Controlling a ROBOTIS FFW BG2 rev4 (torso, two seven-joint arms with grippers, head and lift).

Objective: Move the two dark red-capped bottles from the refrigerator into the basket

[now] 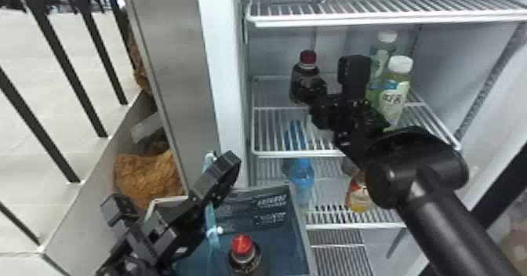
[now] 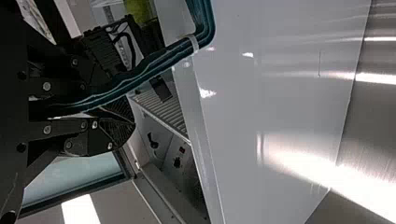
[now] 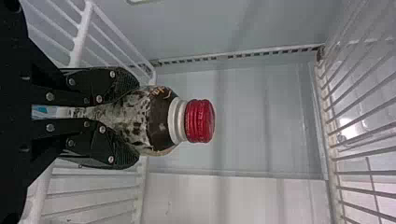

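Observation:
In the head view my right gripper (image 1: pixel 312 91) is inside the refrigerator (image 1: pixel 221 59), around the body of a dark red-capped bottle (image 1: pixel 306 72) above the middle shelf; whether its base touches the wires I cannot tell. The right wrist view has that bottle (image 3: pixel 159 119) between the two fingers of my right gripper (image 3: pixel 128 120), cap beyond the tips. My left gripper (image 1: pixel 211 189) is at the basket (image 1: pixel 270 212), shut on its teal handle (image 1: pixel 213 236). In the left wrist view the handle (image 2: pixel 154 63) runs through my left gripper (image 2: pixel 100 105). Another red-capped bottle (image 1: pixel 242 251) is in the basket.
Two white-capped bottles (image 1: pixel 396 91) stand right of my right gripper. On the shelf below are a blue bottle (image 1: pixel 301 177) and an orange-labelled bottle (image 1: pixel 358 197). A wire shelf (image 1: pixel 353 18) spans above. Left of the basket lies a brown bundle (image 1: pixel 149 175).

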